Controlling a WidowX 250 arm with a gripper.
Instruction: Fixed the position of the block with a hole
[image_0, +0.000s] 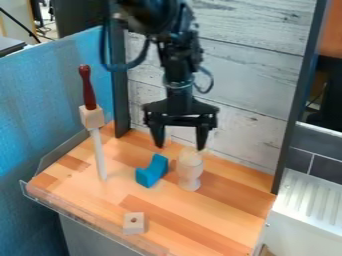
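Above a wooden tabletop (220, 220), your black gripper (180, 146) is hanging from the arm (175, 60), its two fingers pointing down and standing wide apart, with nothing sitting between them. You are looking at the block with a hole (134, 227) near the front edge of the wood, well apart from the gripper; it is lying with its dark, round hole facing up. Behind it, toward the middle of the surface, a blue curved block (152, 172) is resting with its hollow side turned toward the upper left of your view. Just beside it, on the right, a pale, narrow-waisted piece (190, 170) is standing upright, its top reaching up by the gripper's right-hand fingertip in your view; whether the two are touching, you cannot tell from this angle. On the left, a white post (99, 155) is rising from the tabletop at a slight tilt, a light wooden block (92, 117) sitting at its upper end and a dark red, handle-shaped piece (88, 90) extending above that. Whitewashed planks (260, 65) are forming the backdrop, a blue panel (40, 115) is flanking the scene on the left, and a white, ridged surface (307, 200) is adjoining the wood on the right.
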